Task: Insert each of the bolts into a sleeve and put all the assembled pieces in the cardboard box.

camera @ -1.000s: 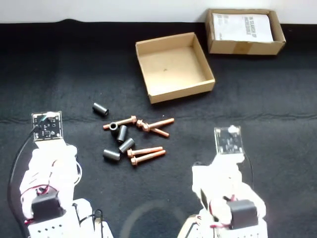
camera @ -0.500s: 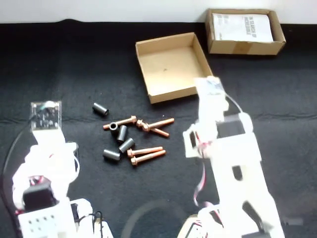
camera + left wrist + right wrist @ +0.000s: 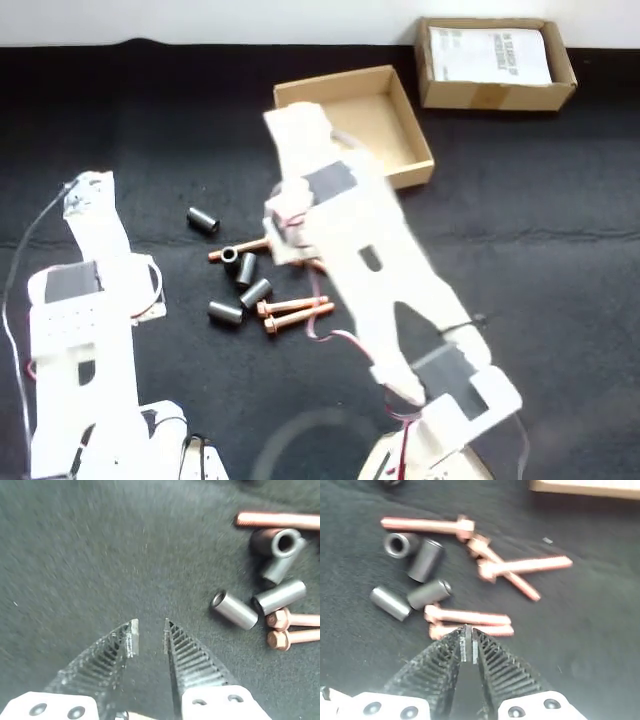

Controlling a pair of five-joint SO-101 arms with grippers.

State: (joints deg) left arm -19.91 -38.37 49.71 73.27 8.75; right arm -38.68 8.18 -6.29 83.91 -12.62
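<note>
Several copper bolts [image 3: 296,310] and dark grey sleeves [image 3: 226,313] lie loose on the black mat, left of centre. One sleeve [image 3: 203,220] lies apart, farther back. The open cardboard box [image 3: 400,120] stands behind them, partly covered by my right arm [image 3: 350,230], which stretches over the pile. My right gripper [image 3: 469,642] is shut and empty, just above two parallel bolts [image 3: 470,616], with sleeves [image 3: 430,594] to one side. My left gripper [image 3: 150,636] hangs slightly open over bare mat, empty, a short way from a sleeve [image 3: 234,610] and the bolt heads [image 3: 277,630].
A second cardboard box [image 3: 495,90] holding a printed sheet stands at the back right, against the white wall. The left arm [image 3: 85,290] rises at the mat's left side. The black mat [image 3: 540,220] spreads to the right.
My right arm has swung up from the lower right, leftward across the box to above the bolt pile. My left arm has lowered its gripper.
</note>
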